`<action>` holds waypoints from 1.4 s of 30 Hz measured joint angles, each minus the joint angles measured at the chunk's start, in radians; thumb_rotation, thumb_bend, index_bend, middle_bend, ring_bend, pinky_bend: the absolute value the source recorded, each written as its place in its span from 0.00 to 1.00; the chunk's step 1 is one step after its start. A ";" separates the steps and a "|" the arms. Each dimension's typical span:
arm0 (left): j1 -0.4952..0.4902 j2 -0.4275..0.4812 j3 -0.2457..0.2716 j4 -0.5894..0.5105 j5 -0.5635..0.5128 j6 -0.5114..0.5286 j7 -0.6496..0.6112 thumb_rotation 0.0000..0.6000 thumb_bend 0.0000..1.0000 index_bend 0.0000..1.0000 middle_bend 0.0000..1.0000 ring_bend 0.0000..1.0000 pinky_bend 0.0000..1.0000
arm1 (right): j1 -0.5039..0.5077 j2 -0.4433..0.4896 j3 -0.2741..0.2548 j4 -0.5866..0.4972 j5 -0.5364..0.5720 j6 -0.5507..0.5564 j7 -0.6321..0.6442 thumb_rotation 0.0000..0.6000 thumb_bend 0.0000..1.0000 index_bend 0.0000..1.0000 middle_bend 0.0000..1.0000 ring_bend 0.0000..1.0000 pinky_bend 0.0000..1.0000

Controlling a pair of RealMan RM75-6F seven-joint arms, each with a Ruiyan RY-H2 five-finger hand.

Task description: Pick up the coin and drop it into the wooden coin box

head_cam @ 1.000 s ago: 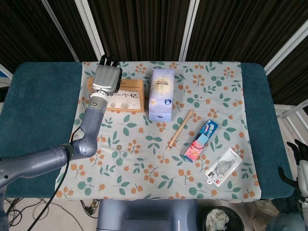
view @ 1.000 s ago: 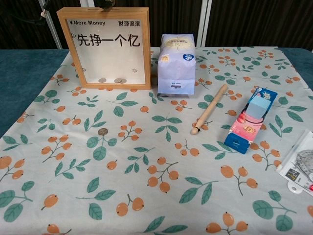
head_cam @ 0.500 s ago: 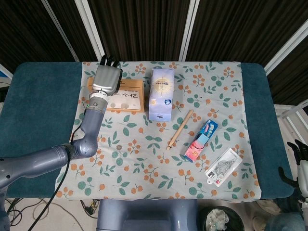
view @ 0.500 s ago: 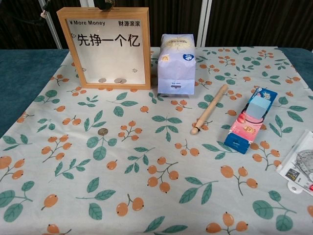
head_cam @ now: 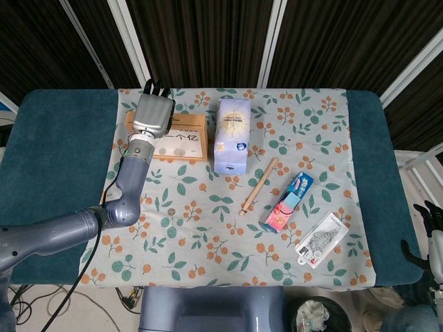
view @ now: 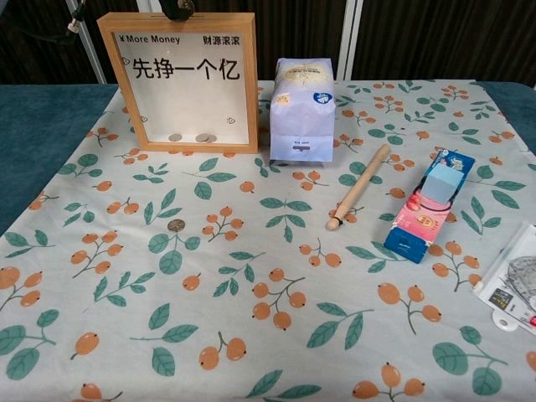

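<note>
Nothing has shifted since a second ago: your left hand (head_cam: 154, 113) stays above the top edge of the wooden coin box (view: 187, 82), fingers (head_cam: 157, 86) pointing past its far side; whether they pinch anything, you cannot tell. One coin (view: 176, 225) lies on the cloth, well short of those fingers. Three coins (view: 189, 137) sit inside the box. Your right hand (head_cam: 432, 242) hangs off the table's edge, its grip unclear.

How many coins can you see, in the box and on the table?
4. Three coins lie at the bottom of the wooden coin box, behind its window. One coin lies on the tablecloth in front of the box. The left hand may hide another.
</note>
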 measured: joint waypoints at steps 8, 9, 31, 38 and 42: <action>-0.003 -0.002 0.001 0.002 -0.006 0.002 0.005 1.00 0.38 0.54 0.18 0.00 0.00 | 0.000 0.001 0.001 -0.001 0.000 0.000 0.000 1.00 0.44 0.15 0.07 0.01 0.00; -0.003 -0.002 0.002 0.002 -0.007 0.002 0.006 1.00 0.38 0.54 0.18 0.00 0.00 | 0.000 0.001 0.001 -0.001 0.001 0.000 -0.001 1.00 0.44 0.15 0.07 0.01 0.00; -0.006 0.025 -0.006 -0.041 -0.016 0.010 0.002 1.00 0.36 0.51 0.17 0.00 0.00 | 0.000 0.002 0.004 -0.010 0.018 0.000 -0.018 1.00 0.44 0.15 0.07 0.01 0.00; 0.022 0.090 -0.038 -0.166 0.084 0.056 -0.079 1.00 0.36 0.51 0.16 0.00 0.00 | 0.001 0.000 0.005 -0.008 0.019 0.000 -0.016 1.00 0.44 0.15 0.07 0.01 0.00; 0.073 0.160 -0.055 -0.306 0.174 0.121 -0.150 1.00 0.33 0.49 0.15 0.00 0.00 | 0.001 -0.001 0.004 -0.007 0.018 -0.002 -0.018 1.00 0.44 0.15 0.07 0.01 0.00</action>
